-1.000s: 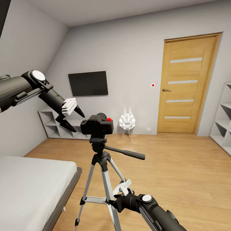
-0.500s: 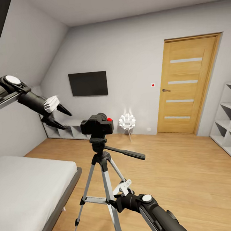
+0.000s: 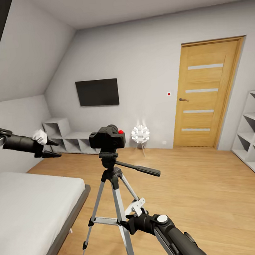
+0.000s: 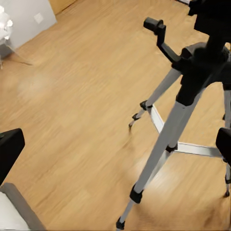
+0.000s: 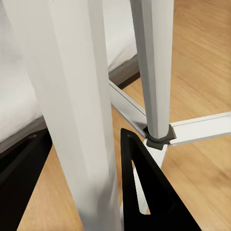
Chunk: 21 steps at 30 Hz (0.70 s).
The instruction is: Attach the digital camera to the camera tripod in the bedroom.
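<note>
The camera [image 3: 106, 138] sat atop the tripod [image 3: 113, 190], the right claw [image 3: 130, 220] gripping one leg, the left claw [image 3: 48, 148] parted, well clear beside the bed [image 3: 30, 205].

Left arm reached in from the left edge of the head view, forearm near horizontal, left gripper [image 3: 52, 148] pointing right with its black fingers [image 3: 54, 154] slightly parted, holding nothing. Right arm came up from the lower right, elbow low, wrist angled up-left. Right gripper [image 3: 130, 220] sat closed around a silver leg, one dark finger [image 5: 144, 192] on either side.
</note>
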{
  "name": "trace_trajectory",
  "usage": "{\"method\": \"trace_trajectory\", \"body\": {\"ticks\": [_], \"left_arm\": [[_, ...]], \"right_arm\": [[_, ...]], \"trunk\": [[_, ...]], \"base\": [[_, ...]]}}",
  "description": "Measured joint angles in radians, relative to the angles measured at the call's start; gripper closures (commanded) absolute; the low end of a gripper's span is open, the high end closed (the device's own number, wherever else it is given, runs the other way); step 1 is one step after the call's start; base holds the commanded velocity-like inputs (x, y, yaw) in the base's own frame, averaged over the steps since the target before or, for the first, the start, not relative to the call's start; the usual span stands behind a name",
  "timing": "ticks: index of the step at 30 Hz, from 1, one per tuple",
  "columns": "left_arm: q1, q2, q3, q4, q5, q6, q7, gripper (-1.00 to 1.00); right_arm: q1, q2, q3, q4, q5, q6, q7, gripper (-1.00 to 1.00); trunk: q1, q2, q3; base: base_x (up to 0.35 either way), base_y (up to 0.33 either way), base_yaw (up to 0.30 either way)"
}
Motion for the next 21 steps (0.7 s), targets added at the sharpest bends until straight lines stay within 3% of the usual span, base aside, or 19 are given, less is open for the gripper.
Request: {"method": "trace_trajectory", "body": {"ticks": [1,2,3,4,5,6,7,10,11,14,21], "left_arm": [[0.030,0.007,0.016,0.003,0.025,0.001,0.029,-1.00],[0.087,0.021,0.056,0.015,0.086,0.005,0.078,-1.00],[0.089,0.021,0.058,0.015,0.089,0.005,0.080,-1.00],[0.118,0.028,0.081,0.022,0.125,0.006,0.100,-1.00],[0.179,0.038,0.126,0.036,0.202,0.007,0.133,-1.00],[0.213,0.042,0.150,0.041,0.243,0.007,0.150,-1.00],[0.245,0.045,0.173,0.045,0.279,0.006,0.166,-1.00],[0.328,0.051,0.238,0.053,0.357,0.005,0.234,-1.00],[0.368,0.053,0.273,0.056,0.385,0.005,0.292,-1.00],[0.412,0.055,0.305,0.058,0.410,0.010,0.373,-1.00],[0.490,0.054,0.333,0.060,0.438,0.013,0.446,-1.00]], "right_arm": [[0.000,0.000,0.000,0.000,-0.001,0.001,-0.001,1.00],[0.000,0.000,0.000,0.000,-0.001,0.001,-0.001,1.00],[0.000,0.000,0.000,0.000,-0.002,0.001,-0.001,1.00],[0.000,0.000,0.000,0.000,-0.002,0.001,-0.001,1.00],[0.000,0.000,0.000,0.000,-0.001,0.000,-0.001,1.00],[0.000,0.000,0.001,0.000,-0.002,0.001,-0.001,-1.00],[0.000,0.000,0.002,0.005,0.037,0.000,-0.003,-1.00],[0.000,-0.001,0.002,0.005,0.039,-0.001,-0.003,-1.00],[0.000,-0.001,0.002,0.005,0.038,-0.005,-0.003,-1.00],[0.000,-0.002,0.001,0.005,0.038,-0.013,-0.003,-1.00],[0.000,-0.001,0.001,0.005,0.039,-0.020,-0.003,-1.00]], "trunk": [[0.000,0.000,0.000],[0.000,0.000,0.000],[0.000,0.000,0.000],[0.000,0.000,0.000],[0.000,0.000,0.000],[0.000,0.000,0.000],[0.000,0.000,0.000],[0.000,0.000,0.000],[0.000,0.000,0.000],[0.000,0.000,0.000],[0.000,0.000,0.000]], "base": [[0.000,0.000,0.000],[0.000,0.000,0.000],[0.000,0.000,0.000],[0.000,0.000,0.000],[0.000,0.000,0.000],[0.000,0.000,0.000],[0.000,0.000,0.000],[0.000,0.000,0.000],[0.000,0.000,0.000],[0.000,0.000,0.000],[0.000,0.000,0.000]]}}
